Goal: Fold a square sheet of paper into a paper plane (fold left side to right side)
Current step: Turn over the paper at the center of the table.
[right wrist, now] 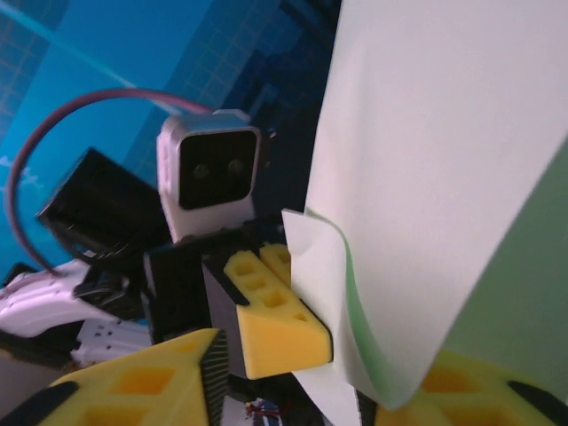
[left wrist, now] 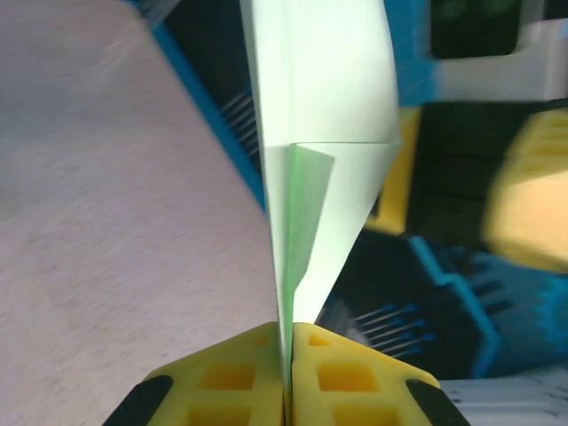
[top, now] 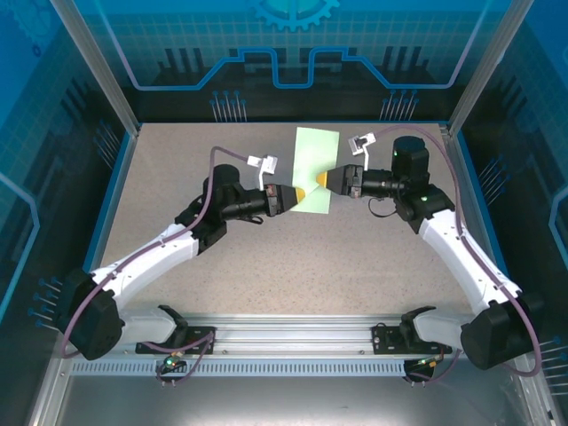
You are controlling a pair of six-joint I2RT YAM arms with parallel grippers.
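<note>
The square sheet of paper (top: 316,158) is pale mint green, folded over on itself and held up off the table near the back middle. My left gripper (top: 300,195) is shut on its lower edge; in the left wrist view the yellow fingers (left wrist: 337,373) pinch the paper (left wrist: 319,106), which rises straight up with a folded flap. My right gripper (top: 322,181) faces it from the right and is open. In the right wrist view the paper (right wrist: 444,160) hangs curled between the right gripper's (right wrist: 302,395) spread fingers (right wrist: 142,386), close to the left gripper's yellow fingers (right wrist: 275,315).
The speckled beige table (top: 266,257) is boxed in by blue walls (top: 115,177) at the back and sides. A metal rail (top: 293,333) carries both arm bases at the near edge. The left wrist camera (right wrist: 211,169) sits just left of the paper.
</note>
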